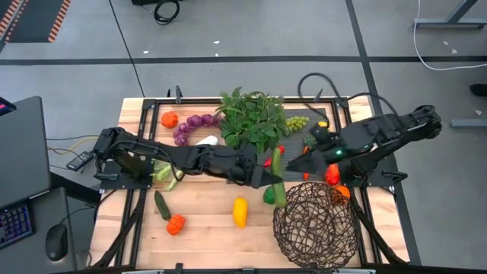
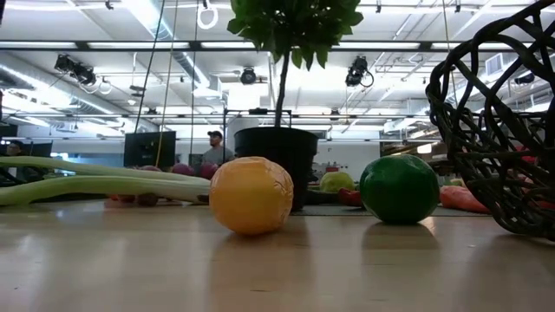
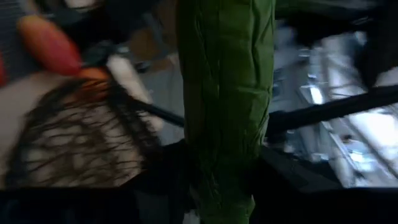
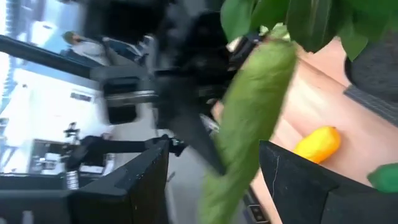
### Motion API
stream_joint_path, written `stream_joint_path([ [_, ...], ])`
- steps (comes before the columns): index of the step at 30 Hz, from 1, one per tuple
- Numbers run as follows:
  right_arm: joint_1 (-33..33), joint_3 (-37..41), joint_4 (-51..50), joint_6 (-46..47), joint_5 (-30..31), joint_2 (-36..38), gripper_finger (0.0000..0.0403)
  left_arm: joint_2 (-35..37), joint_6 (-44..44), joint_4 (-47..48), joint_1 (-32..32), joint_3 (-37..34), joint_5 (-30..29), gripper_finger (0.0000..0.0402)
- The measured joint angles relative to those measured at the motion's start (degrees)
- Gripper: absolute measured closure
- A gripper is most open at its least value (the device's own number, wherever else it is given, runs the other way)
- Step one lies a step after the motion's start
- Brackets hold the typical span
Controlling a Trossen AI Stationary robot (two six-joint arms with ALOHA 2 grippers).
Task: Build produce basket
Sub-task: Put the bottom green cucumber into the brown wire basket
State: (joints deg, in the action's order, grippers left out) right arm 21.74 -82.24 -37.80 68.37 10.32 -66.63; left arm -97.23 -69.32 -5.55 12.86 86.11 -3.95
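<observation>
My left gripper (image 1: 266, 176) reaches from the table's left to its middle and is shut on a long green cucumber (image 1: 278, 179), which fills the left wrist view (image 3: 224, 93). My right gripper (image 1: 295, 162) comes from the right and is open. Its two fingers (image 4: 298, 186) are still short of the cucumber; I see no touch. The dark wire basket (image 1: 316, 224) stands on the table just near of both grippers and also shows in the low view (image 2: 503, 130). My left gripper pinches the cucumber between its two fingers, about its mid-length (image 3: 217, 180). The fingers come level from the table's left and lie across the cucumber. The cucumber is off the table beside the basket's far rim; it does not show in the low view.
A potted plant (image 1: 251, 118) stands behind the grippers. A lemon (image 1: 240, 211) and a lime (image 1: 268, 195) lie near the basket. A leek (image 1: 163, 171), a small cucumber (image 1: 162, 204), tomatoes (image 1: 176, 224), purple grapes (image 1: 190, 127), green grapes (image 1: 295, 122) and red produce (image 1: 332, 175) lie around.
</observation>
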Motion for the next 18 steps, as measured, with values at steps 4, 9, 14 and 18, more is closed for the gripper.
stream_joint_path([
  [4,0.0,0.0,2.0,-1.6,0.5,-3.0,0.0148,0.0,0.8,0.3,0.1,0.0,2.3,0.0255],
  [9,-0.3,0.0,5.0,-1.5,1.6,-6.2,0.0148,0.0,0.8,1.0,0.1,-0.1,6.0,0.0254],
  [14,-0.4,0.0,7.0,-1.0,0.1,-8.5,0.0152,0.0,1.1,-0.6,0.2,-0.1,8.1,0.0253],
  [18,-0.5,0.0,7.1,-1.0,-1.8,-9.1,0.0154,0.1,1.2,0.0,0.1,0.0,9.0,0.0253],
])
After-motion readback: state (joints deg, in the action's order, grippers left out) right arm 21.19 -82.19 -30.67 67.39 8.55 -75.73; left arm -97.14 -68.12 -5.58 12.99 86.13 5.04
